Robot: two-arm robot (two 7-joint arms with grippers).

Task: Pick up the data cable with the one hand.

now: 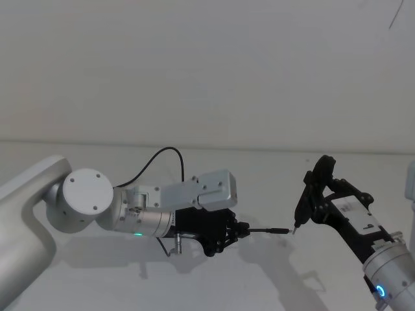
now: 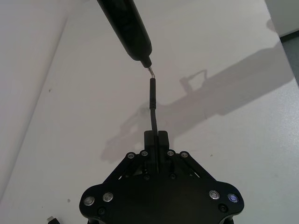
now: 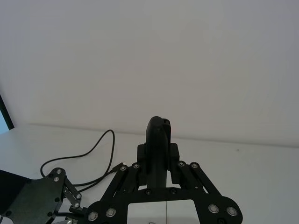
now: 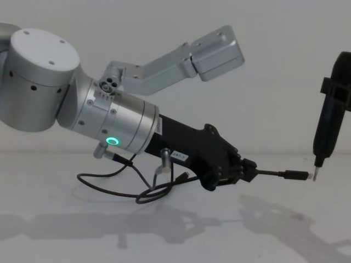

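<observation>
Left pincer [image 4: 251, 170] is pressed together on the data cable [image 4: 272, 173], pinching it just behind one plug [image 4: 296, 175]. In the left wrist view the cord runs straight out between the two fingers [image 2: 163, 138]. The pincer sits clear above the tabletop [image 4: 49, 246], angled slightly down and pointing toward the robot's right, with its shadow below. A short stretch of cord sticks out roughly level past the fingertips, with the plug at the far end. Behind the grip the rest of the cable drops back under the left arm [image 4: 118, 123] and lies looped on the tabletop, and the head view shows a loop curving out behind the arm. The second plug [image 4: 184, 176] is beneath the pincer's base. The green ring light [image 4: 112, 141] is lit on the silver arm. Right pincer [image 3: 158, 153] is clamped on a slim dark tool [image 1: 316, 183], held near upright and off the tabletop. Its metal tip [image 4: 315, 176] points down, right at the end of the held plug. It's touching or a hair short, can't tell which.
</observation>
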